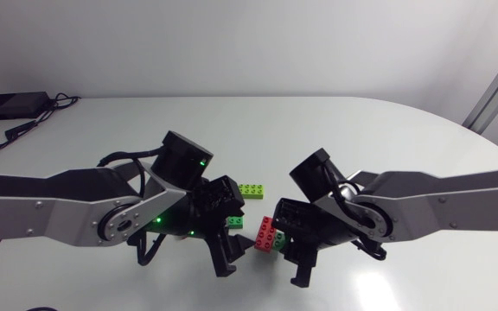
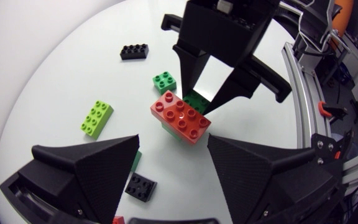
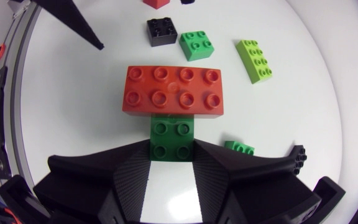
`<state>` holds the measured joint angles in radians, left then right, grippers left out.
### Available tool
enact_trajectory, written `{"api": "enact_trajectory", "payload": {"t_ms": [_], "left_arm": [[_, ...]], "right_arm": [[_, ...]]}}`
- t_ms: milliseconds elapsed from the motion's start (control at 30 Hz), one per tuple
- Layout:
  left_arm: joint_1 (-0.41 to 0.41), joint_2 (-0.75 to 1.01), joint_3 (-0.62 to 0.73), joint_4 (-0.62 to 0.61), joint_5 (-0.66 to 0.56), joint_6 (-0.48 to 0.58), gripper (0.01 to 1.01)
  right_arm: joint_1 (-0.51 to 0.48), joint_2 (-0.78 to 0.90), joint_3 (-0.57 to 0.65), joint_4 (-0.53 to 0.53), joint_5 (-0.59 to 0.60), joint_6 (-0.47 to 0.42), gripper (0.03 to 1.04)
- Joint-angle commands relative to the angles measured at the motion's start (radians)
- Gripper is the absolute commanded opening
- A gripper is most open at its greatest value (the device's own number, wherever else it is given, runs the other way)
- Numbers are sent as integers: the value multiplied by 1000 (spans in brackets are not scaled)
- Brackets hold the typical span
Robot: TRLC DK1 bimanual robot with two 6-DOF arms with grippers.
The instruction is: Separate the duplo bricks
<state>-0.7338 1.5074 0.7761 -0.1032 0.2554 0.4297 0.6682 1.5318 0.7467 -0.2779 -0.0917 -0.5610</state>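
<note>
Right tool (image 3: 173,148): closed on a dark green brick (image 3: 173,135), with one wedge finger pressed to each of its sides.
Red brick (image 3: 173,92): eight studs, seated on top of the dark green brick and lying crosswise to it. The joined pair sits between the two tools. It is unclear whether it rests on the counter (image 1: 318,130) or hangs above it.
Left tool (image 2: 173,142): fingers spread wide, holding nothing. The red brick lies ahead of the gap and clear of both fingers.
Arms: the left arm (image 1: 59,212) enters from the left and the right arm (image 1: 439,203) from the right. Both angle downward, so the tools face each other near the counter's front middle.
Loose bricks: a lime brick (image 1: 251,190) lies flat just beyond the tools. A green square brick (image 2: 165,81) and a long black brick (image 2: 134,51) lie farther off. A small black brick (image 2: 140,186) lies beside one left finger.
</note>
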Motion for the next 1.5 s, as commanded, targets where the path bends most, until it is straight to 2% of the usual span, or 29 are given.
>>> {"api": "enact_trajectory", "payload": {"t_ms": [0, 233, 467, 933, 1200, 1467], "left_arm": [[1, -29, 6, 26, -25, -48, 774], [-36, -59, -34, 102, -133, -94, 774], [-53, -53, -34, 132, -177, -134, 772], [-61, -35, -37, 220, -269, -206, 772], [-64, -56, -55, 273, -285, -233, 774], [-75, -79, -64, 324, -349, -236, 772]], "right_arm": [[16, -10, 42, -10, 32, 102, 361], [14, -6, 145, -104, 87, 237, 362], [2, 5, 209, -150, 89, 319, 362], [-27, -7, 275, -193, 56, 351, 364], [-94, -4, 344, -250, -60, 377, 364], [-96, -7, 364, -274, -82, 391, 364]]}}
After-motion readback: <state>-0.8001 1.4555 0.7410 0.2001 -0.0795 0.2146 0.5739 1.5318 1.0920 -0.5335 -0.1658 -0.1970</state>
